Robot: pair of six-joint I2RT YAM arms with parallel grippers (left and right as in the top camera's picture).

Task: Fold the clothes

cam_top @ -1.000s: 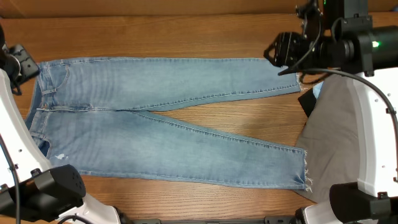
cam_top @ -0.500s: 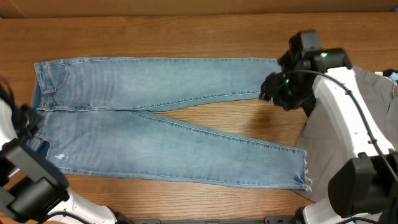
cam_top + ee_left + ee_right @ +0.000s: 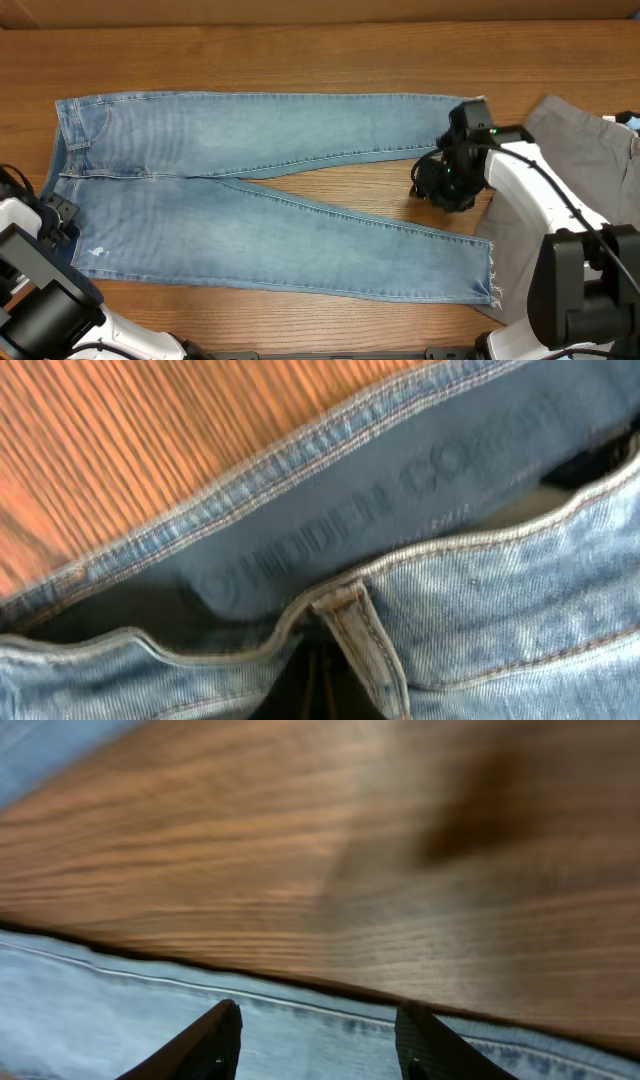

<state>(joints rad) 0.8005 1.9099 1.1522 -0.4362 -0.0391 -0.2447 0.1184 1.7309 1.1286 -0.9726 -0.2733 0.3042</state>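
Hem of the upper leg of the jeans (image 3: 260, 180) is hidden in the overhead view under the right arm (image 3: 520, 175), at the right of the frame. The left jaws are seen closed at the bottom of the left wrist view, which is filled by the blurred waistband (image 3: 400, 490). The right jaws are held apart, gripping nothing, over denim at the edge of bare table (image 3: 300, 850). The jeans are laid flat, long axis left to right, waistband at the left, frayed hem (image 3: 491, 272) at lower right.

Jeans (image 3: 250, 190) lie flat across the worktop (image 3: 300, 60), waistband at the left edge, legs spreading toward the right edge. Trousers (image 3: 570, 160) sit at the right edge. Right tool (image 3: 430, 188) hangs between the legs near their hems, and the left tool (image 3: 55, 215) is at the waistband.
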